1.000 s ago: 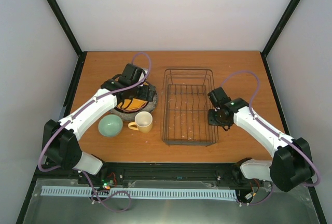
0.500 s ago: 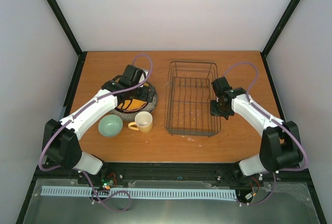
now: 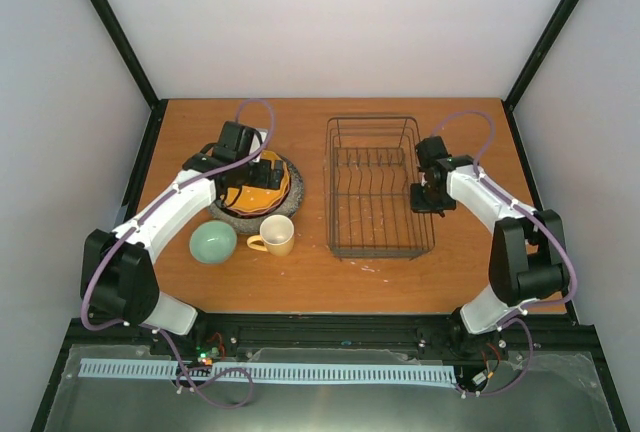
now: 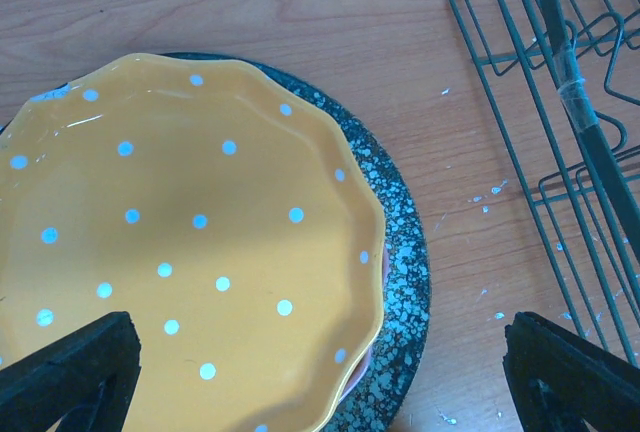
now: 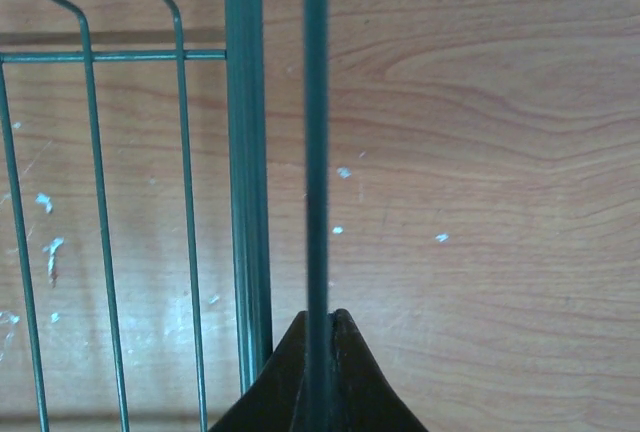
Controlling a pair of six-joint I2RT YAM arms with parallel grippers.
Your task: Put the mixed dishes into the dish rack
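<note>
The orange white-dotted plate lies on top of the grey speckled plate; only a thin pale edge of a plate shows between them. My left gripper hovers over this stack, open and empty, its fingers wide apart. The yellow mug and the pale green bowl stand in front of the stack. The black wire dish rack stands empty right of centre. My right gripper is shut on its right rim wire.
The rack's left edge lies close to the right of the plate stack. Black frame posts stand at the table's back corners. White specks dot the wood near the rack.
My right gripper has dragged the rack away from the front edge toward the back and slightly right. My left gripper has shifted a little back and left over the plates.
</note>
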